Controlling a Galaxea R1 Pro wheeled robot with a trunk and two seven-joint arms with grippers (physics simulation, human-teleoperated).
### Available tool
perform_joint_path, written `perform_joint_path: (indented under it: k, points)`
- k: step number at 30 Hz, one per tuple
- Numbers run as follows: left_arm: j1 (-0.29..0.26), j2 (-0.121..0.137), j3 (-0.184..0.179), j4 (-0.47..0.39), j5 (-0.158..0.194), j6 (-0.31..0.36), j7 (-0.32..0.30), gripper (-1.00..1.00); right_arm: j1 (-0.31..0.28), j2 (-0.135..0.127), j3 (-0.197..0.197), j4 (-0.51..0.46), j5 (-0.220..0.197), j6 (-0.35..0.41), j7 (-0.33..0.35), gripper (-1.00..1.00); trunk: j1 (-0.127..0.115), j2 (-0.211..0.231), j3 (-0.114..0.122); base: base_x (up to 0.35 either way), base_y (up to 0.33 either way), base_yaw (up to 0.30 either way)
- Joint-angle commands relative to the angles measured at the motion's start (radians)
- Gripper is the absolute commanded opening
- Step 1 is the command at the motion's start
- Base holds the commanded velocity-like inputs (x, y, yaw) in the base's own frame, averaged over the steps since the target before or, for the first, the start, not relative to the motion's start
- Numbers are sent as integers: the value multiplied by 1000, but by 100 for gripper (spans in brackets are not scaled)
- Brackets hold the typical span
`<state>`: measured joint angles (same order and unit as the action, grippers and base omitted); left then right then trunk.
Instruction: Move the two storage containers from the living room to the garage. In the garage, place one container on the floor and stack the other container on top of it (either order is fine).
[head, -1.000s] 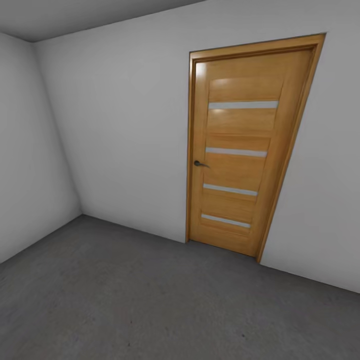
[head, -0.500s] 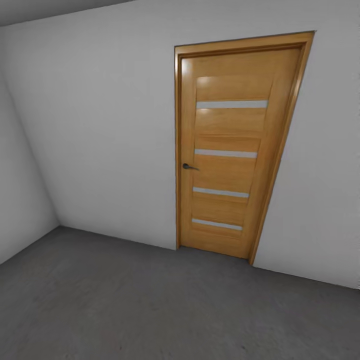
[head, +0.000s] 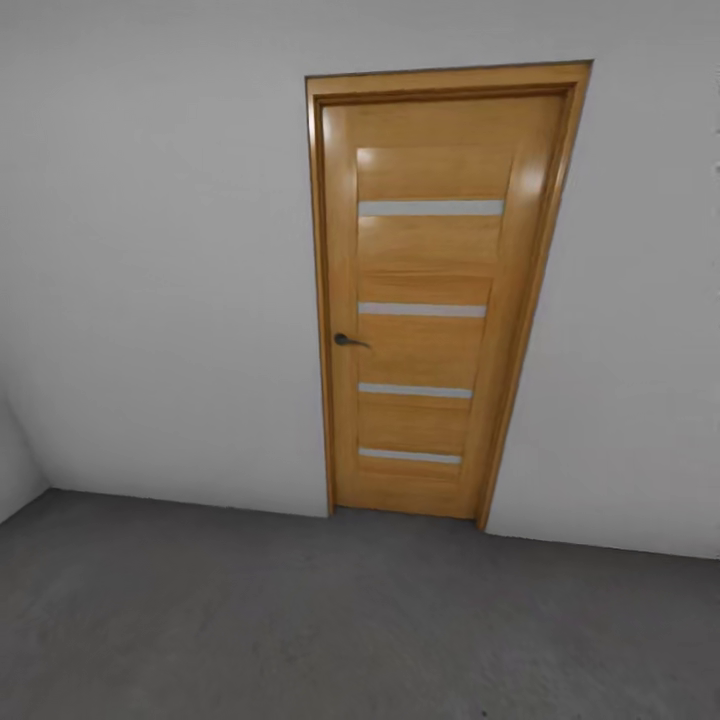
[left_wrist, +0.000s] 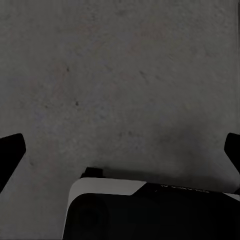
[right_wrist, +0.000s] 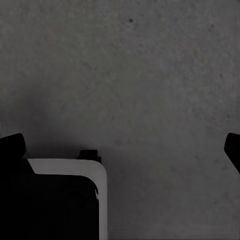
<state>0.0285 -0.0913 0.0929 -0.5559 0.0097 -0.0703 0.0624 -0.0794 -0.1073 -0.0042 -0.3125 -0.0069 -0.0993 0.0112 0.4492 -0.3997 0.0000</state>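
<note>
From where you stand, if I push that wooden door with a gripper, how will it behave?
The door looks rigid, so it shouldn't flex. It sits shut in its frame with a lever handle, so a plain push probably won't move it. Which way it swings can't be told.

Pale grey wall, wooden door, rough grey concrete floor.

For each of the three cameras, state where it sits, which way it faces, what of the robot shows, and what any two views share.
Head view: on the robot's head, facing a closed wooden door in a pale grey wall.
Left wrist view: on the left arm, facing down at the floor; left gripper fingertips wide apart, with a dark and white part of the robot.
Right wrist view: on the right arm, facing the floor too; right gripper likewise.
Shared: the grey concrete floor.
</note>
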Motion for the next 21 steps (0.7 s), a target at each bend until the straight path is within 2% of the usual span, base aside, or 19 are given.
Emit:
perform_joint_path:
  k: [1, 11, 21]
  points:
    - [1, -1, 3, -1, 1, -2, 0, 100, 0, 0, 0, 1, -1, -4, 1, 100, 1, 0, 0, 295, 209, -273]
    - [1, -1, 3, -1, 1, -2, 0, 100, 0, 0, 0, 1, 0, -4, 2, 100, 1, 0, 0, 294, 210, -269]
    - [1, -1, 4, -1, 1, -2, 1, 100, 0, 0, 0, 1, 2, -4, 1, 100, 1, 0, 0, 295, 198, -37]
